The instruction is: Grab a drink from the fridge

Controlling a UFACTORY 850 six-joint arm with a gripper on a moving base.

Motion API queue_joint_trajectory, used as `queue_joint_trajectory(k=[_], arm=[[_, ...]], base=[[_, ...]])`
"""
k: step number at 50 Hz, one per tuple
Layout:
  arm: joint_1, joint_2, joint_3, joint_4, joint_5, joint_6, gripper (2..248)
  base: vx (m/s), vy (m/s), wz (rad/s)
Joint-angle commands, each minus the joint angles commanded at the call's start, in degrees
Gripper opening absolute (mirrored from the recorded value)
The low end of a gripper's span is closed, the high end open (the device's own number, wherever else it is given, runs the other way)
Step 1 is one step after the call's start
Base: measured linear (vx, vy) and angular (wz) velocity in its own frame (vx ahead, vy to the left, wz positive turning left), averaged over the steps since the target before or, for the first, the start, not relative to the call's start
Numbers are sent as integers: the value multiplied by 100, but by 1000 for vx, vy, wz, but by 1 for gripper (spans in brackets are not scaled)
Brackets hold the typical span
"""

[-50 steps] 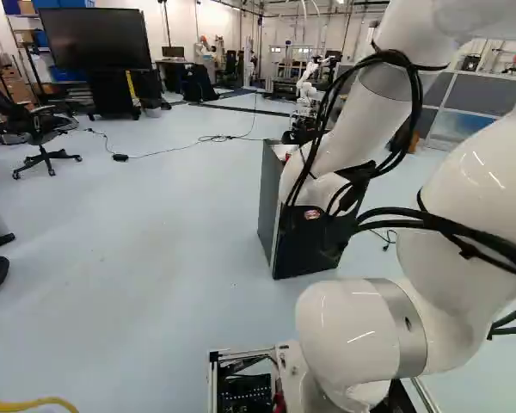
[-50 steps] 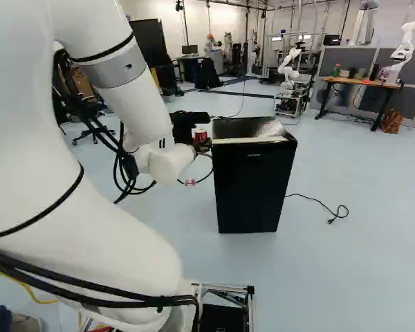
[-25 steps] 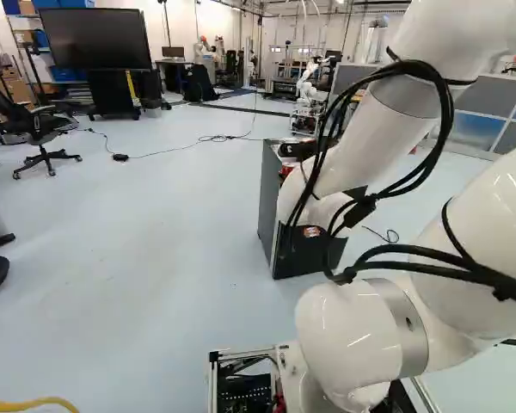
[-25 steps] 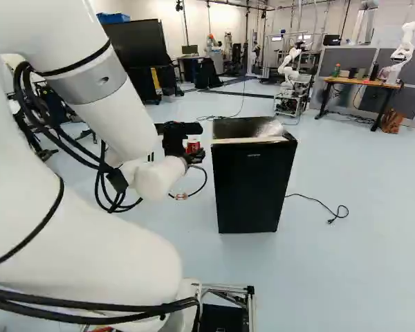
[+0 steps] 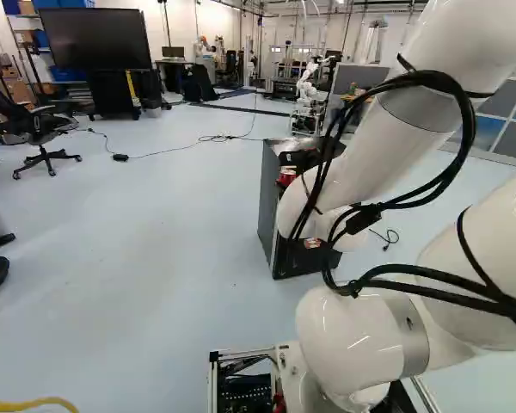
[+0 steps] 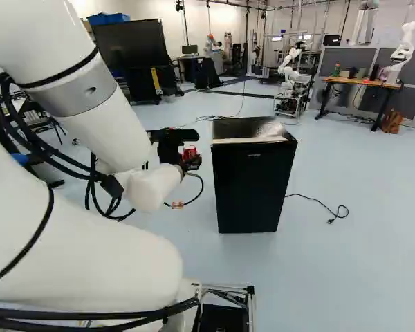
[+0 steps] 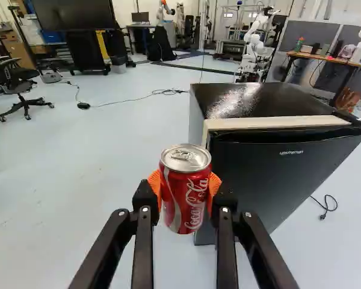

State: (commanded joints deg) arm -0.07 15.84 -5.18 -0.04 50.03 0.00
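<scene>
In the right base view my gripper (image 6: 187, 162) holds a red soda can (image 6: 189, 152) upright, to the left of the black mini fridge (image 6: 254, 183). The wrist view shows the can (image 7: 185, 189) squeezed from two sides by the orange pads of my gripper (image 7: 185, 191). Beyond it stands the fridge (image 7: 277, 174) with its door against the body. In the left base view the arm covers much of the fridge (image 5: 271, 202), and the red can (image 5: 286, 176) shows just above the arm's wrist.
A cable (image 6: 318, 200) lies on the floor right of the fridge. Farther back are another robot (image 6: 288, 69), a wooden desk (image 6: 360, 82), a large screen (image 5: 95, 39) and an office chair (image 5: 36, 129). A yellow hose (image 5: 26, 403) lies near the base.
The arm has drawn back and, in the right base view, moved left away from the fridge, carrying the can with it. The base and fridge have stayed in place.
</scene>
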Motion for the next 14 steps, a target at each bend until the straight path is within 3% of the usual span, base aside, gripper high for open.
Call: queue_joint_trajectory(k=[14], arm=[[7,16,18,4,-3,0,95]], base=[[0,0,0]])
